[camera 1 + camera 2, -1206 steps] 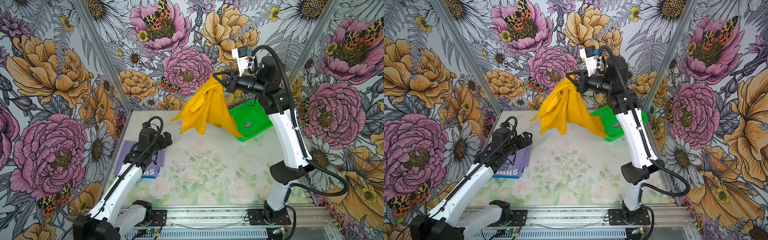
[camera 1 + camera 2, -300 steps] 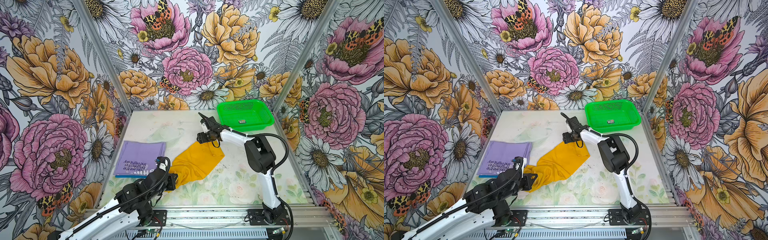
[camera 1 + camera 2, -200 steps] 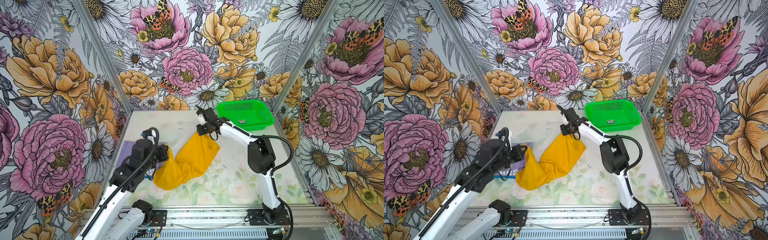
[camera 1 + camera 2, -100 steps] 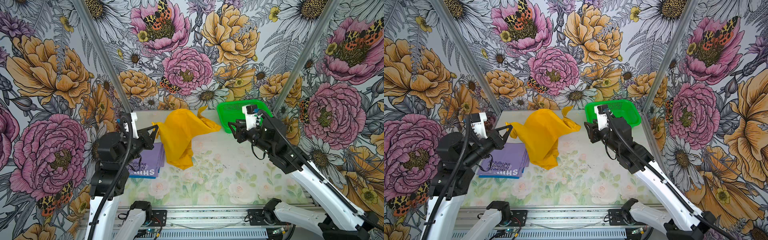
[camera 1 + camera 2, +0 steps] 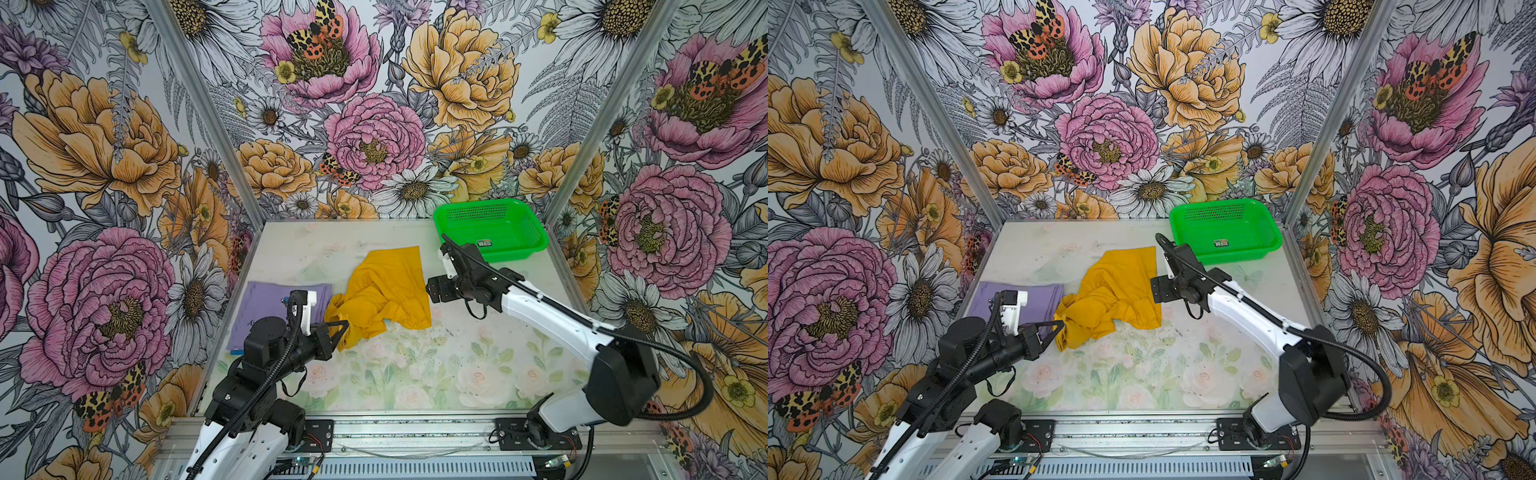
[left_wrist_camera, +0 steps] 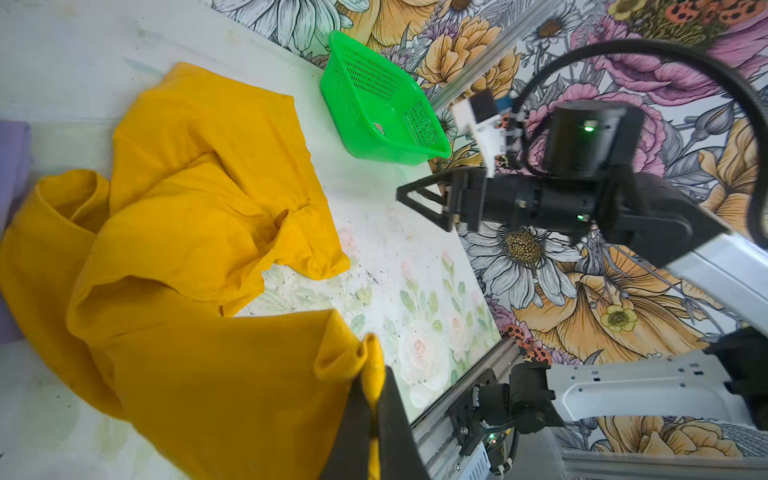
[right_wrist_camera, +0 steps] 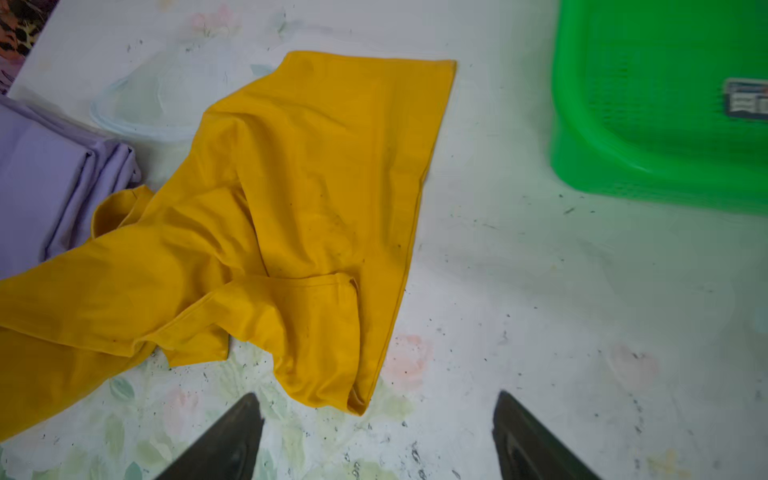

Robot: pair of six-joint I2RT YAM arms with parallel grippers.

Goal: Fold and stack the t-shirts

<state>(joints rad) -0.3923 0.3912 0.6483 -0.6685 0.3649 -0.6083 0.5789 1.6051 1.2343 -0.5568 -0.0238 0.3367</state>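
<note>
Green basket (image 5: 490,224) back right; lavender tee (image 5: 270,296) just beside crumpled yellow tee (image 5: 386,282)

Yellow t-shirt (image 5: 386,291) (image 5: 1113,291): plain mustard, short-sleeved, unfolded, mid-tabletop (image 5: 415,365). Far half lies flat with a straight hem edge toward the back wall. Near-left half is crumpled into loose folds, and one sleeve is flopped over the body (image 7: 291,299). One bunched corner is raised off the surface, pinched in the left gripper (image 5: 345,322), jaws closed on it (image 6: 370,374).

Lavender t-shirt (image 5: 270,297) (image 5: 1046,297): folded flat rectangle at left side of tabletop, stacked fold edges visible (image 7: 83,174). Its right edge touches the yellow bunch. Print mostly hidden.

Blue t-shirt: only a sliver at the lavender one's near edge (image 5: 237,352).
</note>
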